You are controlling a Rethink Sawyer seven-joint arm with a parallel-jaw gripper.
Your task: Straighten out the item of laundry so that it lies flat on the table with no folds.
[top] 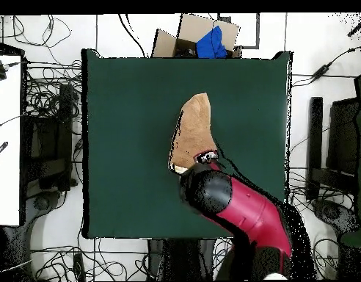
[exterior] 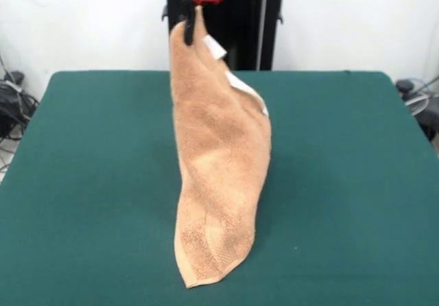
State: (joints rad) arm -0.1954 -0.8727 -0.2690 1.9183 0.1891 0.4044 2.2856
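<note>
The orange-tan towel (exterior: 219,162) hangs from its top corner, draped in a long folded strip whose lower end rests on the green table (exterior: 357,182) near the front edge. White tags show along its upper right edge. My gripper (exterior: 194,23) is at the top of the front view, shut on the towel's raised corner. From overhead, the towel (top: 194,132) reaches from mid-table toward the far side, and the red arm hides the gripper.
A cardboard box (top: 194,37) with blue cloth sits beyond the table's far edge in the overhead view. Cables and equipment lie on the floor on both sides. The robot's black pedestal (exterior: 236,31) stands behind the towel.
</note>
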